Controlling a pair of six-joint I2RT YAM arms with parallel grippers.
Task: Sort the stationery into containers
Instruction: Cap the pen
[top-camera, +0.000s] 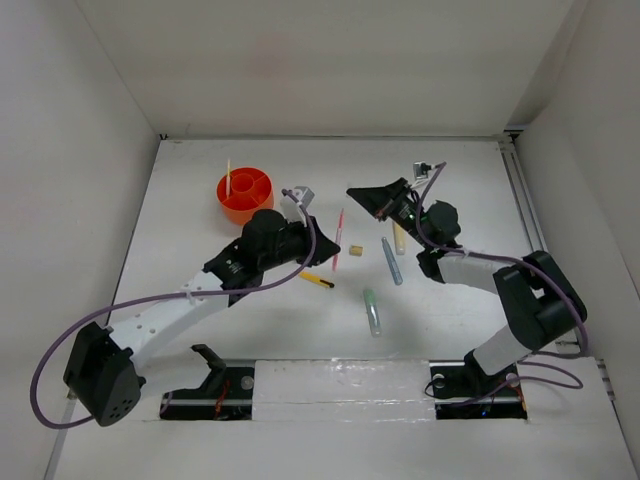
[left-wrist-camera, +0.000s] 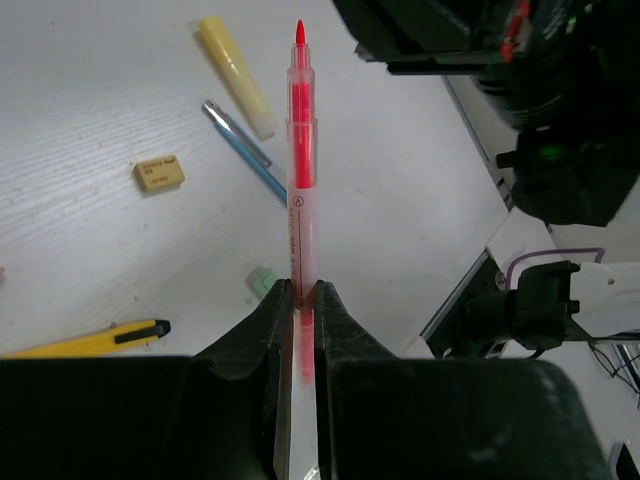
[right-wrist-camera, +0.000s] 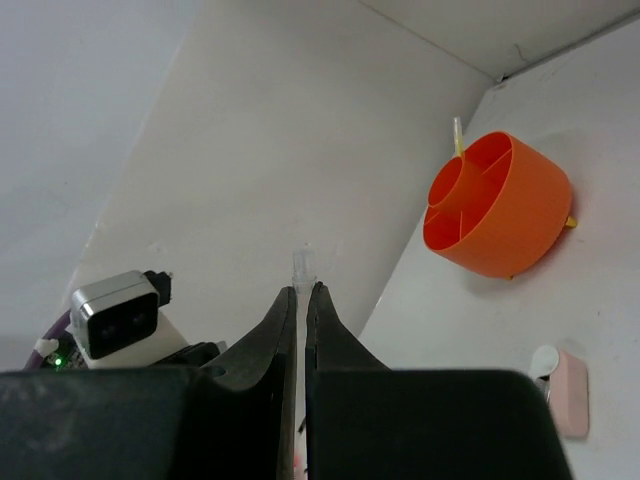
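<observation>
My left gripper (left-wrist-camera: 303, 292) is shut on the lower end of a pink pen (left-wrist-camera: 303, 180), which sticks out past the fingertips, red tip bare, above the table; the pen also shows in the top view (top-camera: 338, 240) beside the left gripper (top-camera: 312, 245). My right gripper (right-wrist-camera: 301, 290) is shut on a slim clear piece (right-wrist-camera: 300, 264) whose tip pokes out; I cannot tell what it is. It hovers right of centre (top-camera: 352, 190). The orange cup (top-camera: 245, 195) stands at the back left with a pale stick (top-camera: 228, 172) in it.
On the table lie a tan eraser (top-camera: 355, 250), a pale yellow marker (top-camera: 398, 237), a grey-blue pen (top-camera: 391, 260), a pale green marker (top-camera: 372, 311) and a yellow-black pen (top-camera: 318, 280). A pale pink block (right-wrist-camera: 568, 392) lies near the cup's side. White walls enclose the table.
</observation>
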